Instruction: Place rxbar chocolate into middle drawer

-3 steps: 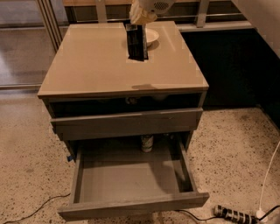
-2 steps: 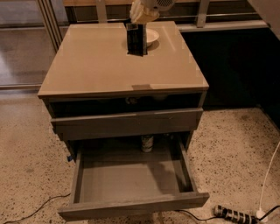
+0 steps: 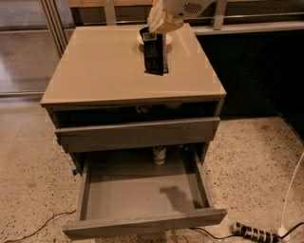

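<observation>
The cream tool (image 3: 159,23) pinches the flat black rxbar chocolate (image 3: 154,54) hanging beneath it, not yet in the open dark-grey middle drawer (image 3: 137,195) below.

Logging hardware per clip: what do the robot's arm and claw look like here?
Only its end shows, at the top edge over the rear of the cabinet top. The claw is cream and blocky; behind it sits a rounded white housing with a small slotted vent. No cables or markings show.
</observation>
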